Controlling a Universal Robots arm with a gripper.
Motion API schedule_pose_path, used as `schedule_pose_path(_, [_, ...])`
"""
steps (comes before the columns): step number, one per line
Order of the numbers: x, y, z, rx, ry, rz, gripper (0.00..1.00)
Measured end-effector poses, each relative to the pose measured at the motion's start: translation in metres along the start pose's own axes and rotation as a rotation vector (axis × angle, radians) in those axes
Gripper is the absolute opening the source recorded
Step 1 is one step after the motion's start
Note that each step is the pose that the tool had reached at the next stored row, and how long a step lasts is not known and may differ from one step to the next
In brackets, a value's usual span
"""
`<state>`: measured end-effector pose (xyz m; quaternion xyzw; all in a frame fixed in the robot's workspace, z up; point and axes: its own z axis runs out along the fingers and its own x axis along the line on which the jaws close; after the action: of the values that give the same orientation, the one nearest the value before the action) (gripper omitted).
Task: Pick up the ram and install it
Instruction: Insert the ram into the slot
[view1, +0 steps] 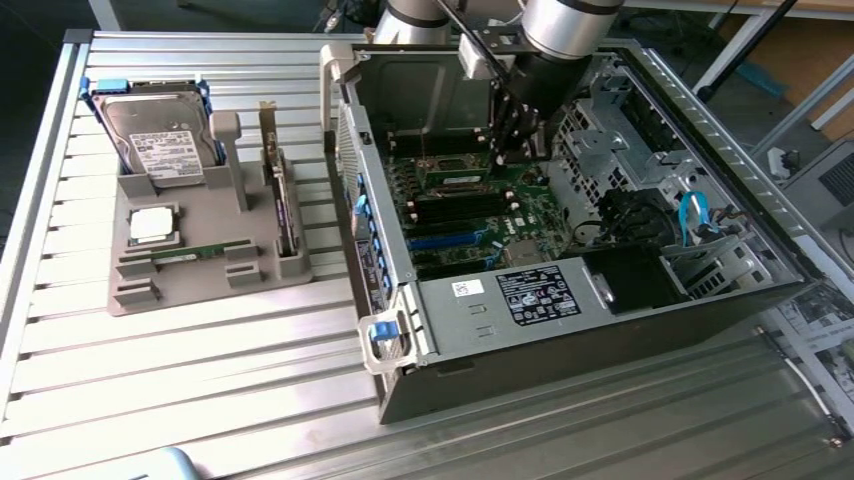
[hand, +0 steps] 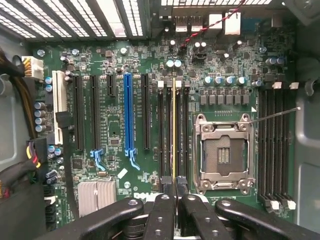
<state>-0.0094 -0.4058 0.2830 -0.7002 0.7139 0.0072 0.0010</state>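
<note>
My gripper (hand: 173, 189) is shut on the ram (hand: 173, 130), a thin stick seen edge-on with a yellowish edge. The stick runs along the black memory slots (hand: 167, 132) beside the open processor socket (hand: 222, 152). I cannot tell whether it touches or sits in a slot. In the exterior view my gripper (view1: 515, 150) reaches down inside the open computer case (view1: 561, 300), just over the green motherboard (view1: 467, 215). A second green ram stick (view1: 187, 253) stands on its long edge on the grey parts tray (view1: 200, 285).
The tray at the exterior view's left also holds a hard drive (view1: 154, 140), a square silver processor (view1: 151, 224) and an upright dark expansion card (view1: 279, 200). Case walls, a drive cage (view1: 607, 130) and blue cables (view1: 694, 215) are clear of my gripper. More memory slots (hand: 275, 150) lie past the socket.
</note>
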Motion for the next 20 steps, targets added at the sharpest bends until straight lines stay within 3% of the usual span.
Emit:
schedule_pose_path(4, [0.0001,0.0000,0.0052,-0.0001,0.0004,0.000,0.12])
schedule_pose_path(20, [0.0010,0.0000,0.0059,-0.0001,0.0004,-0.010,0.12])
